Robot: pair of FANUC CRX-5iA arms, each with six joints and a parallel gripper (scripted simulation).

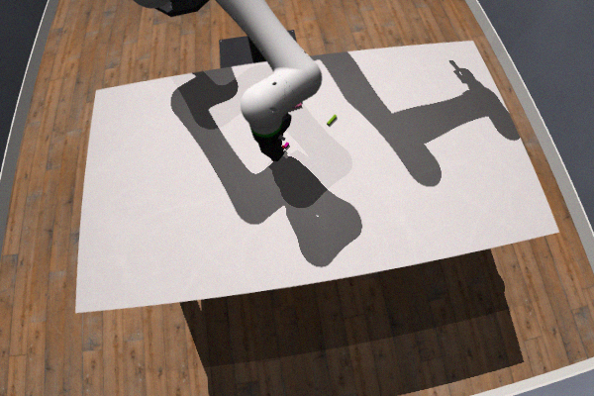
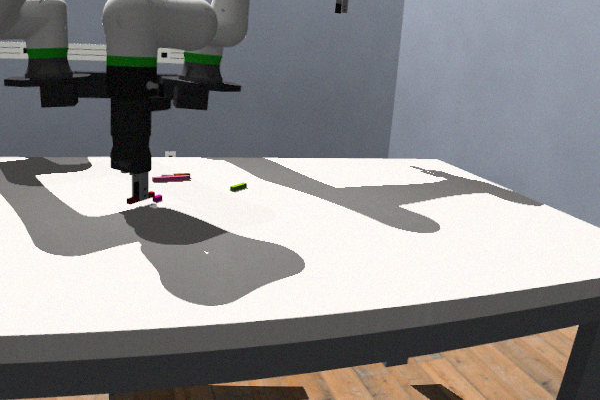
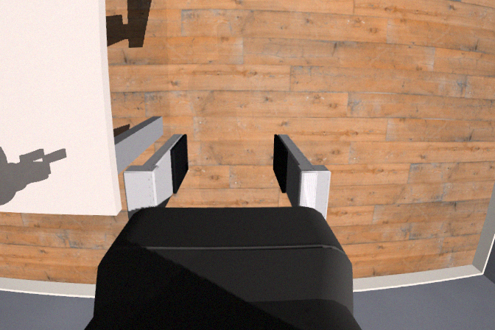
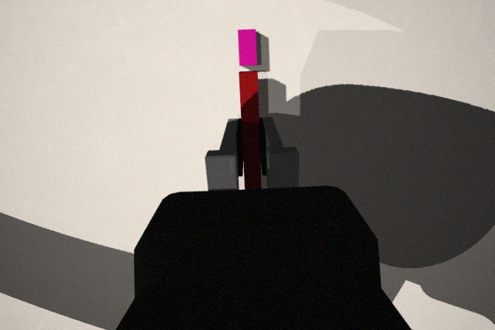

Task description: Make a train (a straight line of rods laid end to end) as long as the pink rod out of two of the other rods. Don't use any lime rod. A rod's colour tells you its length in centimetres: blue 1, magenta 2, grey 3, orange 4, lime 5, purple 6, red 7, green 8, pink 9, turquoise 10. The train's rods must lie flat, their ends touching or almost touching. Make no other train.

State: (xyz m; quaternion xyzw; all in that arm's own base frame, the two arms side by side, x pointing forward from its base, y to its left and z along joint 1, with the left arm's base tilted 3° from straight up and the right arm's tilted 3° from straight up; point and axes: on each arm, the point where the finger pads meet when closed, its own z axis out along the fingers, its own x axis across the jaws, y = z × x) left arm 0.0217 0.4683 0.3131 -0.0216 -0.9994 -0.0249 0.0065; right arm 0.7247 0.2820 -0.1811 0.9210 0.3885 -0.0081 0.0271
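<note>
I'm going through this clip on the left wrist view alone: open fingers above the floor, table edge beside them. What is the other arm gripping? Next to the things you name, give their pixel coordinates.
Observer: The right gripper [image 1: 284, 147] [image 2: 141, 195] [image 4: 250, 135] is shut on the red rod [image 1: 283, 148] [image 2: 132, 199] [image 4: 248, 94].
Operator: Anything off its end?
Observer: The magenta rod [image 1: 286, 145] [image 2: 157, 198] [image 4: 247, 47], roughly in line, a narrow gap between them.
Operator: And the lime rod?
Observer: On the table, apart from both [image 1: 332, 120] [image 2: 238, 186].

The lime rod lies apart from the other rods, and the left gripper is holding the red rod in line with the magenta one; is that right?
Not quite: the right gripper holds the red rod, as the right wrist view shows. The rest stands.
</note>
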